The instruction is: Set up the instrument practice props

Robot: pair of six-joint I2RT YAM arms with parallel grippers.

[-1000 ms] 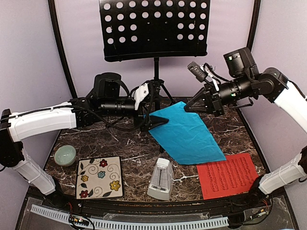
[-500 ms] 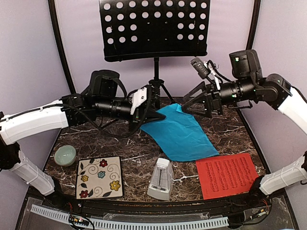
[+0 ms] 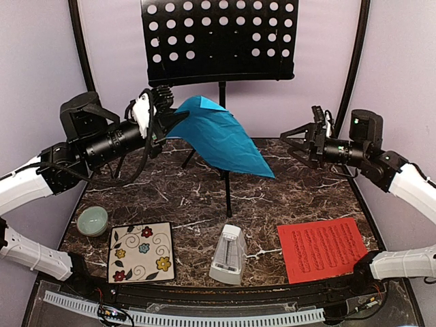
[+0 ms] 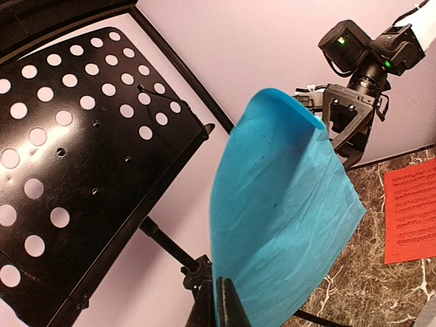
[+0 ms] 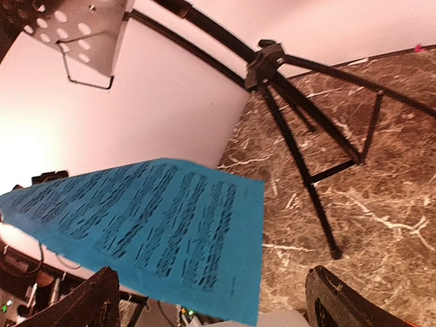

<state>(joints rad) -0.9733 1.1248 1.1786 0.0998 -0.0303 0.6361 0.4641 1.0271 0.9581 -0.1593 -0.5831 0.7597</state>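
Blue sheet is held aloft in the closed left gripper, and the post of the music stand is screened by it. Right gripper is spread empty at right. Red sheet, metronome, tile and bowl are laid near.

This is a robot test cell in a lab, not a lived-in room. Two white-and-black robot arms, the left arm and the right arm, are mounted at the near edge of a small marble-patterned bench. Plain lilac walls close it in on three sides, and black frame poles rise at the corners. A slotted white cable duct and loose wiring run along the front. A music stand stands at the back like a staged prop.
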